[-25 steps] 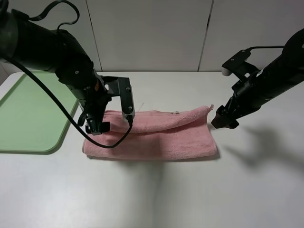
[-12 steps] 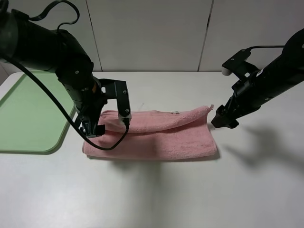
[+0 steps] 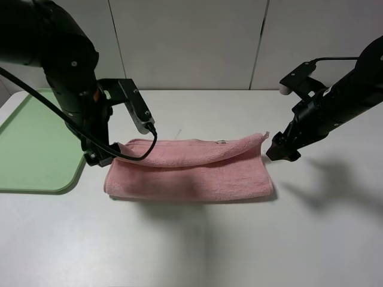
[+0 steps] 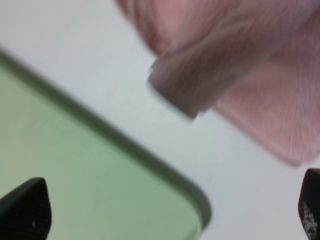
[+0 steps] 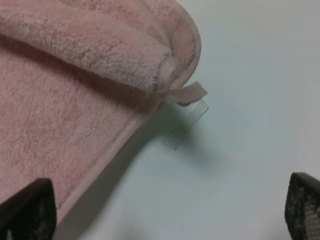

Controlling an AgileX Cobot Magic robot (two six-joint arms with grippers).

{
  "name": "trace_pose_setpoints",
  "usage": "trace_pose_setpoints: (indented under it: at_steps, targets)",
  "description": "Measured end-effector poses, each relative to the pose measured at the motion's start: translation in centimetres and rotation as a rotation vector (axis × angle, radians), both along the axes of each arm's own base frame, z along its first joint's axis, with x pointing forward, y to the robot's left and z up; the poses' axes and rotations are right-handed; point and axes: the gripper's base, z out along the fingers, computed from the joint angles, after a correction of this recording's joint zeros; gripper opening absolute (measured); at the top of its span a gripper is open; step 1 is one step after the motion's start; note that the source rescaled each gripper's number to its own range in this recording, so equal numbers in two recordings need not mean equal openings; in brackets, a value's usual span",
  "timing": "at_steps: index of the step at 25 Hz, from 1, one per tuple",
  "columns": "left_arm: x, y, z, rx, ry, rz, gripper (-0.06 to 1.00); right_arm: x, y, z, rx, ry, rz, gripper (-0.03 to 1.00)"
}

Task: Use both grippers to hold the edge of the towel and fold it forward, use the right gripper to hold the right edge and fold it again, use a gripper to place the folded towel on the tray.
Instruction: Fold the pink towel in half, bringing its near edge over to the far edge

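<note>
Towel point(image 3: 191, 173), folded once, on surface point(image 3: 197, 245). L end effector point(image 3: 97, 157) just off towel's left end, jaws wide, empty. R end effector point(image 3: 281, 151) beside towel's right edge, wide, empty. Tray point(image 3: 30, 149) left of towel.

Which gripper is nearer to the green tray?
Left. The left gripper hangs just beside the tray; the right gripper is beyond the opposite end of the towel.
</note>
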Motion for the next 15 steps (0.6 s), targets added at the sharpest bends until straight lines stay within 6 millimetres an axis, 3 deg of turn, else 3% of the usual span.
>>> trace_pose_setpoints:
  at_steps: [8, 15]
  targets:
    - [-2.9, 2.4, 6.1, -0.081, -0.099, 0.221, 1.0, 0.0, 0.0, 0.0, 0.0, 0.0, 0.0, 1.0]
    - [-7.5, 4.7, 10.9, -0.265, -0.153, 0.294, 1.0, 0.0, 0.0, 0.0, 0.001, 0.0, -0.001, 1.0]
